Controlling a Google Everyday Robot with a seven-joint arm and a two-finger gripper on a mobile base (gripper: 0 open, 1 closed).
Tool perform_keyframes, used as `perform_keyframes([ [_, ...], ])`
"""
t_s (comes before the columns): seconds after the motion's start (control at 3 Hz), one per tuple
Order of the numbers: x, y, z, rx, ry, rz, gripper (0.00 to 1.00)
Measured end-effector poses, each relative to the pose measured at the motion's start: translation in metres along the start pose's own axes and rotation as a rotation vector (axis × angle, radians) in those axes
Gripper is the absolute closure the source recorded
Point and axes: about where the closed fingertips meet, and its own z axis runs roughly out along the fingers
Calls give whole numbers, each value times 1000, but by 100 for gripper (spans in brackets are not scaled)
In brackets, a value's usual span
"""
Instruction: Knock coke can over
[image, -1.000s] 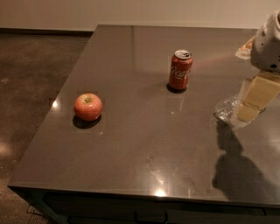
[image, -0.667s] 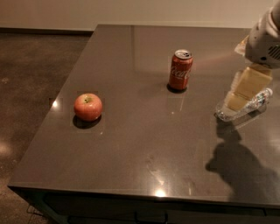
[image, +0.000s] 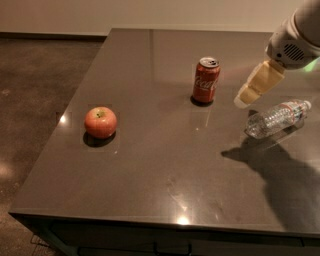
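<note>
Coke can (image: 206, 80): upright toward the far middle of the desk (image: 150, 190), white script facing the camera, silver top up, not yet knocked over. Claw (image: 243, 100): in the air to the right of the can, near it but apart, slanting down and left from the grey arm housing (image: 295, 42); spread or pressed together, cannot tell from this angle.

Likely trouble from here:
- Too high a sweep: passes over the silver top and leaves the can standing.
- Too low or too gentle a push near the base: slides the can along the glossy desk instead of tipping it.
- A swing begun too low on the right: clips the clear plastic bottle (image: 277, 118), on its side just below and right of the claw, and sets it rolling toward the desk edge.
- Too hard a hit: sends the fallen can rolling left over the smooth top, perhaps toward the apple (image: 100, 122) or off the side.
- Depth hard to judge from a single view, so also a chance of passing in front of the can or behind it.

Against the earlier frame: claw now farther left, closer to the can, moved clear of the bottle instead of hanging right over it; bottle now in full view along its length; can and apple in the same places as before; arm shadow on the desk shifted as well
</note>
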Motion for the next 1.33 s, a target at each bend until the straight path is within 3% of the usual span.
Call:
perform_keyframes([
  [0.67,-23,-37,42,43,-98,105,0],
  [1.33,-47,-54,82,28,-163,169,0],
])
